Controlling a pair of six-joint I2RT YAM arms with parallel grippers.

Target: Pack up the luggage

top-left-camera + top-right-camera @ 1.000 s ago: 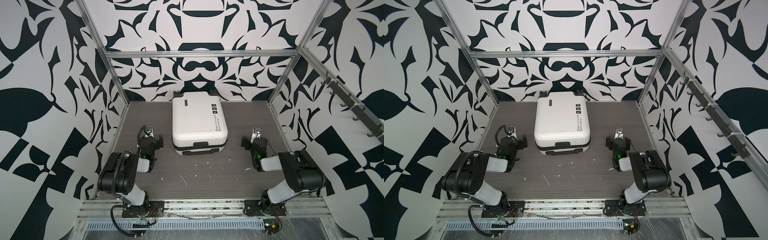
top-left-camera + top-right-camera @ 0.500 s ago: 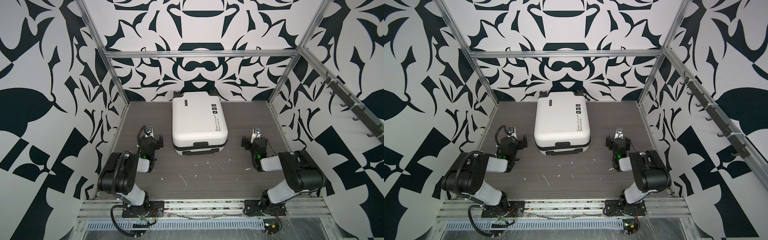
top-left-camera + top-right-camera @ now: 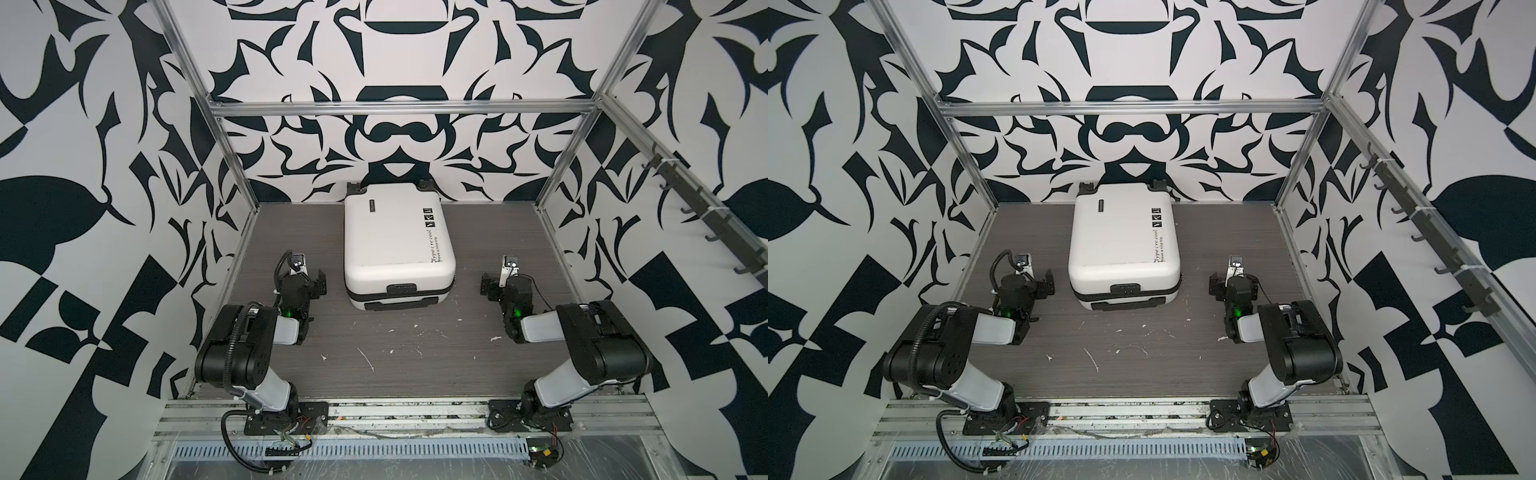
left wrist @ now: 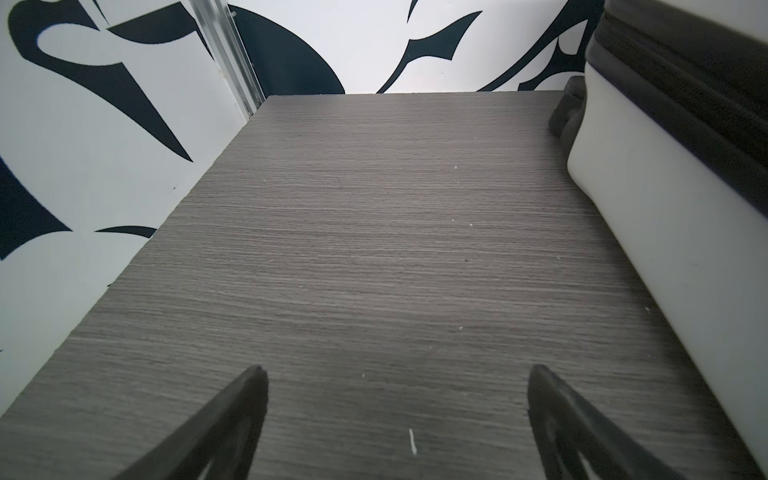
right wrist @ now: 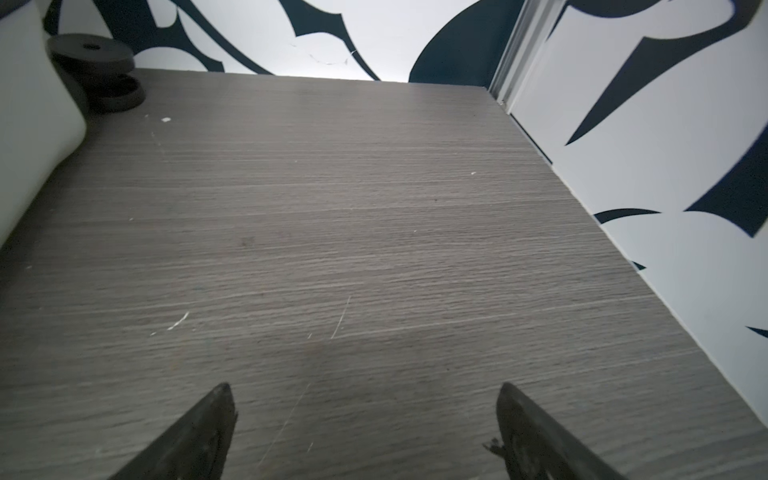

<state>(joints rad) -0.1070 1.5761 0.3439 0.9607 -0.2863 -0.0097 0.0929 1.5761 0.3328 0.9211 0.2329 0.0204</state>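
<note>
The luggage lies flat and closed on the table, at the far middle. Its wheels sit against the far wall and its handle end faces near. In both top views the white shell is uppermost, with the script and three stickers toward its right edge. The two halves meet evenly along the dark zip seam. I see no gap, though whether the zip runs fully round cannot be told.

The left arm is folded low at the near left and the right arm is folded low at the near right. They sit one on each side of the case, and neither touches it. The left jaws stand wide apart and empty, with only bare table between them and the luggage close on their right. The right jaws are also spread wide and hold nothing, with the case off to their left.

As for progress, nothing loose to pack shows anywhere on the table, only small white flecks toward the near side. What the case holds is hidden. With the lid down, both arms tucked and nothing laid out, this reads either as the very start or as the finished state, and the pictures do not settle which. If it is the start, everything is left to do: unzip, lift the lid, load and close. If it is the end, nothing remains.
</note>
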